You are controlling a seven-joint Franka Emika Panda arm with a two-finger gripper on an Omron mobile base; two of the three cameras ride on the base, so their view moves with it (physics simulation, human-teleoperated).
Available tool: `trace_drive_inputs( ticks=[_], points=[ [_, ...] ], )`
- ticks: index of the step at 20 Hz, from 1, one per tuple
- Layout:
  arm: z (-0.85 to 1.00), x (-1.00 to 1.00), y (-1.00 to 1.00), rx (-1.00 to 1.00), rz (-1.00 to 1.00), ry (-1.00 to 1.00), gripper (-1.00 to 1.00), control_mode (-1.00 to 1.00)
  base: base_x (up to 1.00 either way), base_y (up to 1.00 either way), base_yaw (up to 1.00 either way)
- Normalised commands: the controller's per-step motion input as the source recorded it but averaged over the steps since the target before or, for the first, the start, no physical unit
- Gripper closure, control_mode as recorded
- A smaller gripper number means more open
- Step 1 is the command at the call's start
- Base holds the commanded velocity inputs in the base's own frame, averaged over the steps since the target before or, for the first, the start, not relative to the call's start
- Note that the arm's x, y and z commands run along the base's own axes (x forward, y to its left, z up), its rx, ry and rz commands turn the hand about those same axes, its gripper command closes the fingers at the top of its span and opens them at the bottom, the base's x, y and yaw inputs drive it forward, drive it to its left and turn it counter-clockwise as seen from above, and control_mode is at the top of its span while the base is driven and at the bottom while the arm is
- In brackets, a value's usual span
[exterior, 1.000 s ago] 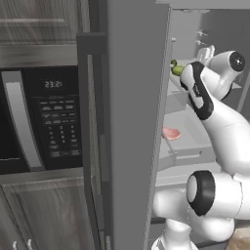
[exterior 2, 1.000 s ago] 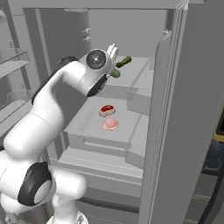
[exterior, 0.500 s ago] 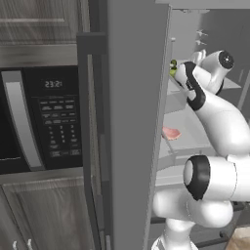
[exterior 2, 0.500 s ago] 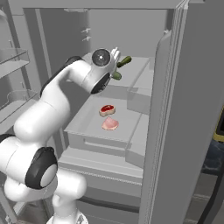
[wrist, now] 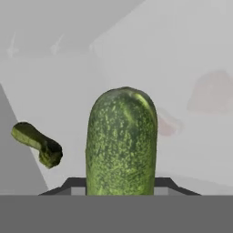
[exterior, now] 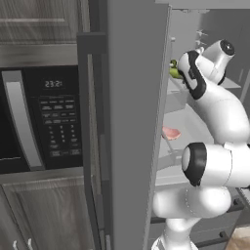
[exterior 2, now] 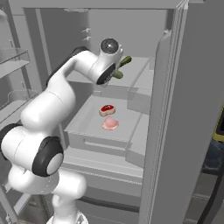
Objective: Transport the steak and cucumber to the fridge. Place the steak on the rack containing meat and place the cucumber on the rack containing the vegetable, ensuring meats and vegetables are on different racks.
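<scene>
While reaching into the open fridge (exterior 2: 183,131), grips the cucumber (wrist: 121,141) in the tool (exterior 2: 117,70), jaws part-closed around it. Held above the upper shelf (exterior 2: 140,70) (a dark green vegetable (wrist: 36,142) nearby); steak (exterior 2: 110,124) on the shelf below.

Bare upper fridge rack (exterior 2: 139,70) — dark green vegetable (wrist: 37,144) just beside

Cucumber (wrist: 121,142) glossy, pebbled; fridge (exterior 2: 175,131) matte grey.

The fridge (exterior 2: 175,131) stands open; its lower pale shelf (exterior 2: 87,124) carries the steak (exterior 2: 110,124) just beside a paler pink meat piece (exterior 2: 106,109); the upper shelf (exterior 2: 138,65) holds a small green vegetable (wrist: 36,142).
</scene>
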Motion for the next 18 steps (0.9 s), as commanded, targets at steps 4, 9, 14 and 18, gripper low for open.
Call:
trace_drive_inputs(
  ticks=[4, 9, 14, 18],
  points=[
    [-0.23, 0.33, -0.07, 0.00, 0.04, -0.01, 1.00, -1.00, 0.00, 0.00, 0.00],
    [-0.15, 0.35, -0.03, 0.00, 0.02, -0.02, 1.00, -1.00, 0.00, 0.00, 0.00],
    [-0.24, 0.83, 0.05, 0.00, 0.00, -0.18, -1.00, -1.00, 0.00, 0.00, 0.00],
    [-0.17, 0.87, 0.00, 0.00, 0.00, -0.20, -1.00, -1.00, 0.00, 0.00, 0.00]
  ],
)
